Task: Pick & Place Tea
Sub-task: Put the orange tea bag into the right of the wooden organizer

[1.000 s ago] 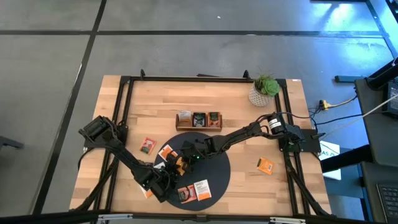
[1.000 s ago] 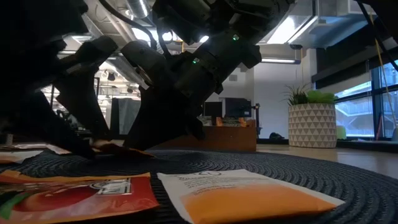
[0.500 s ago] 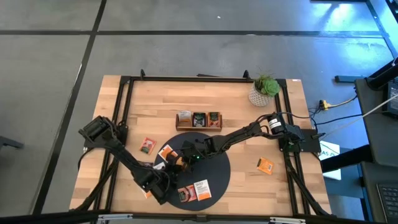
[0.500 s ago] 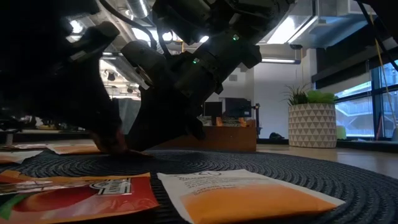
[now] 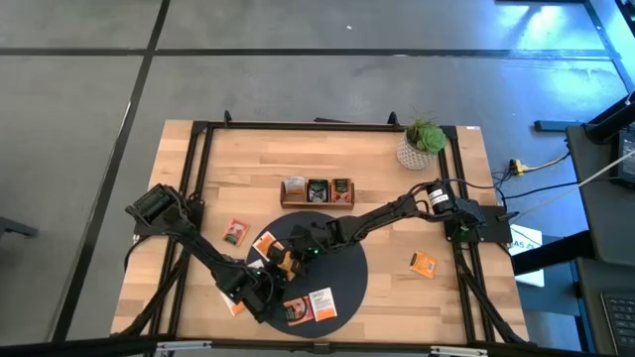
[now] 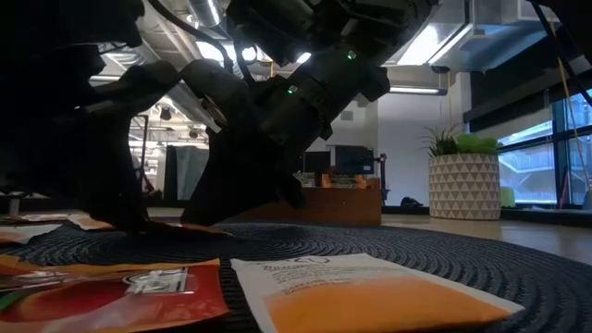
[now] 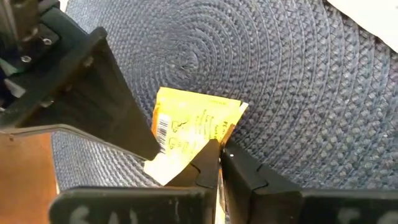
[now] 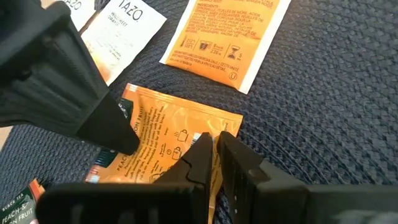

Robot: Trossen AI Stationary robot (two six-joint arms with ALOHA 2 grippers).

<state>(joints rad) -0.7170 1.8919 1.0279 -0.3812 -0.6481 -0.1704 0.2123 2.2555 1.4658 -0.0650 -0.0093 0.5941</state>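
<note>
An orange tea sachet (image 5: 281,266) (image 7: 193,124) (image 8: 168,143) sits low over the dark round mat (image 5: 342,278), between both grippers. My left gripper (image 5: 268,281) (image 7: 219,163) comes from the table's near left and is shut on one end. My right gripper (image 5: 289,258) (image 8: 216,149) reaches from the right and is shut on the opposite end. More sachets lie flat on the mat: one white with orange (image 8: 224,37), a white one (image 8: 118,31), and a red and a white-orange pair (image 5: 310,303) by the mat's near edge. My left gripper pinches a corner of the orange sachet (image 7: 214,138) between its two fingers, coming in low from the near left. My right gripper pinches the sachet's opposite edge (image 8: 208,132) between its two fingers, slanting down from the table's right. The sachet lies nearly flat between them.
A brown wooden three-compartment tray (image 5: 317,190) stands beyond the mat. A potted plant (image 5: 422,144) sits at the far right corner. Single sachets lie on the bare wood at the left (image 5: 235,231) and right (image 5: 424,263). In the low view the pair (image 6: 370,296) fills the foreground.
My left gripper shifted a little toward the right gripper and closed. The red and white-orange pair at the mat's near edge slid slightly. The right arm stayed where it was.
</note>
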